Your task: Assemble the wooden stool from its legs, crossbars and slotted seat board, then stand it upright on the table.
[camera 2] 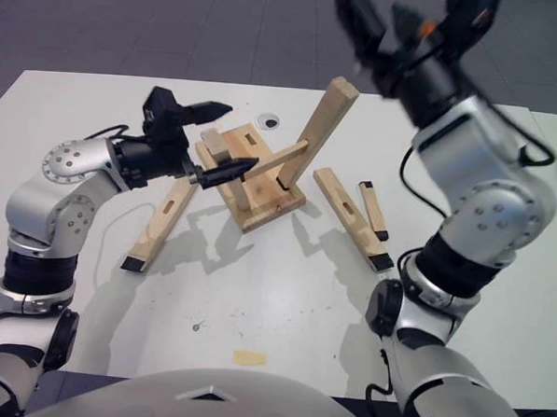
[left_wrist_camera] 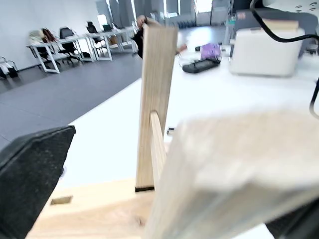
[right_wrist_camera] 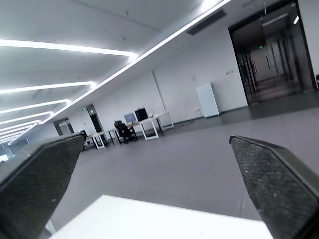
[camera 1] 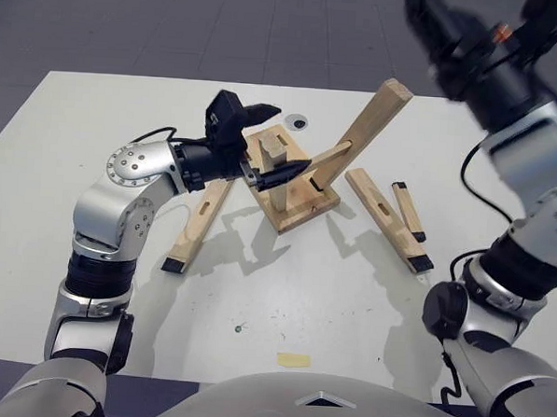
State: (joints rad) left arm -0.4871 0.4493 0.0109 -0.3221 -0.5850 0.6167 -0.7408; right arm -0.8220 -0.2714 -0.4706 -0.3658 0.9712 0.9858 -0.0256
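Left gripper [camera 1: 288, 139]: the two black, tapered fingers [camera 1: 257, 111] are spread apart and straddle a short upright leg [camera 1: 274, 150]. One finger passes on the far side of its top and the other across its near face. In the left wrist view a strip of board shows between one finger and the wood, so the leg is not clamped.

Right gripper [right_wrist_camera: 157, 185]: the textured dark pads are held wide apart with nothing between them. It is lifted high, above and to the right of the seat board.

Seat board [camera 1: 302, 212]: pale, square-cut plank with rectangular slots, lying flat on the white table [camera 1: 348, 306].
- The short leg is a blunt, square-section block standing at the board's near corner.
- A long leg [camera 1: 372, 120] rises from the board's right part, tilted away to the right. It is smooth light wood.
- A thin crossbar [camera 1: 330, 156] runs from that leg across to the short leg.

Loose parts:
- Spare leg [camera 1: 198, 225] lies flat just left of the board, with a black cap at its near end.
- Slotted leg [camera 1: 386, 220] lies flat to the right of the board, also black-tipped.
- Short bar [camera 1: 409, 212] lies just beyond the slotted leg, farther right.

Left arm: elbow bent to the left of the board, forearm level and pointing toward the board. Right arm: bent steeply upward, well right of the board.
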